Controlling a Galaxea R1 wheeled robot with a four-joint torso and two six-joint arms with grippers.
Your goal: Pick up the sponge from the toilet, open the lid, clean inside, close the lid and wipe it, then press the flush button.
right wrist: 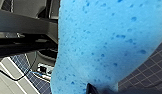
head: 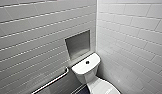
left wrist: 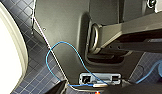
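Bright-blue sponge [right wrist: 97, 45], pitted porous foam, clamped in right end effector [right wrist: 91, 88]; left end effector [left wrist: 97, 90] open, empty. Glossy white toilet [head: 87, 66], just right of centre.

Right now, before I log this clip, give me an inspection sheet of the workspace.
surface: dark small-tiled floor.
job's things: the toilet, white, with the flush button on the tank top; the lid, cut off by the frame; the sponge, blue, close before the right wrist camera, above the floor.
clutter: nothing seen.
grippers: left open, right closed on the sponge.
cables: blue cable looping across the robot's dark body.
surroundings: white tiled walls, wall niche, grab bar.
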